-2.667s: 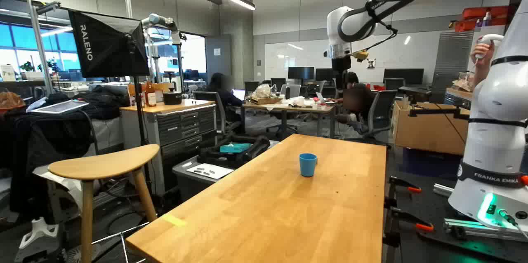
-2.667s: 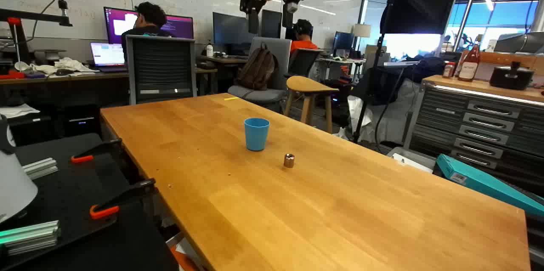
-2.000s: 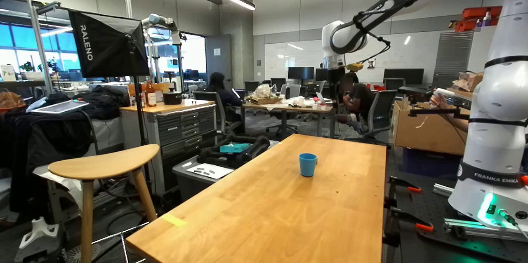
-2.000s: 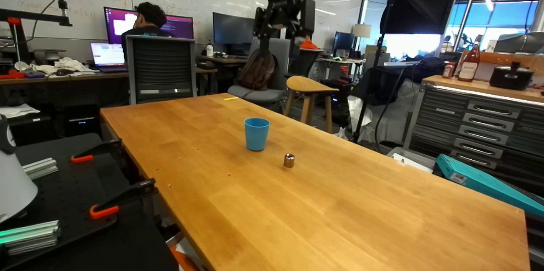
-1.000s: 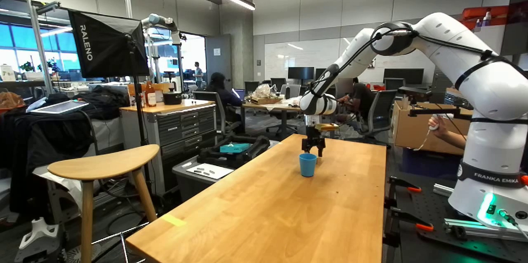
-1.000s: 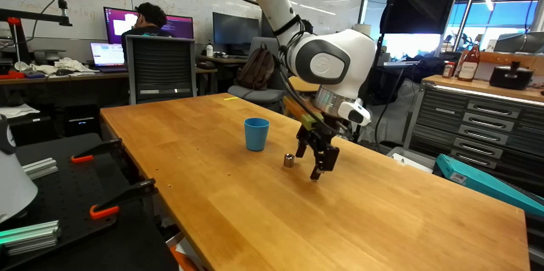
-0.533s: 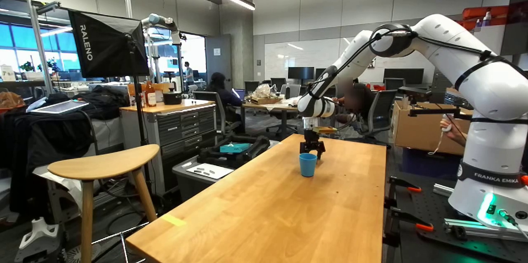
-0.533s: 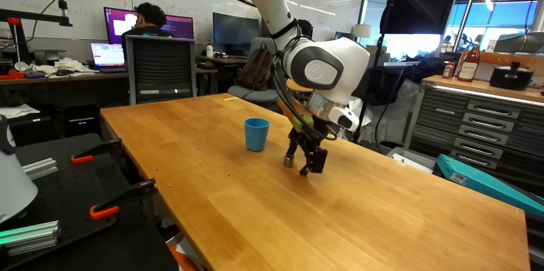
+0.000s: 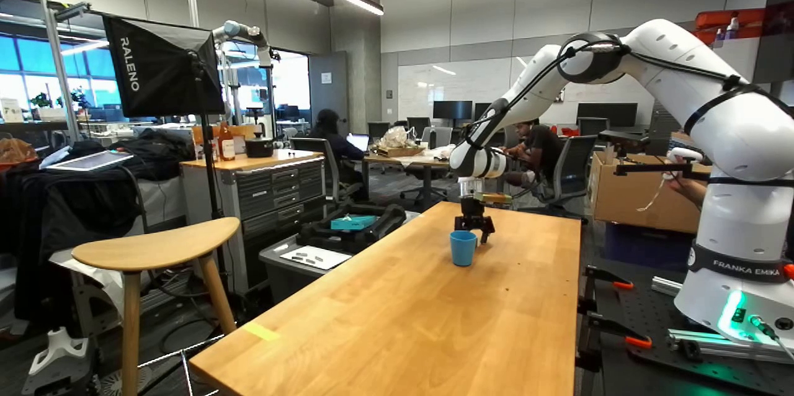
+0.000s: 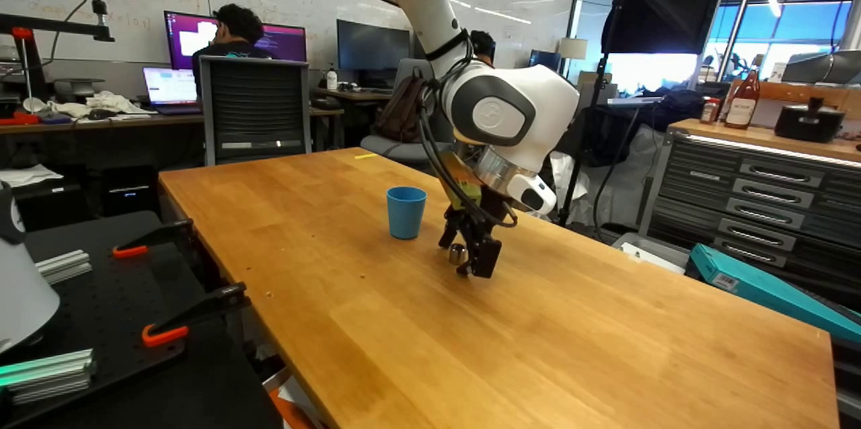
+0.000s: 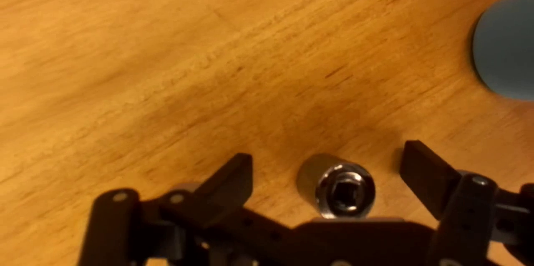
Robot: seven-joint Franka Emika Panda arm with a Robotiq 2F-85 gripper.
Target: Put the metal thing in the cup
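On the surface [image 10: 525, 321] near the blue cup [image 10: 405, 215], the metal socket [image 11: 333, 184] is straddled, ungripped and with clearance, by the parted gripper [image 11: 327, 164].

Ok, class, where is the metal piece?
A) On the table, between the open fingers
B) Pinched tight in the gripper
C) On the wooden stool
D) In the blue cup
A: the wrist view shows the metal piece on the table, with a gap between it and each finger of the gripper.
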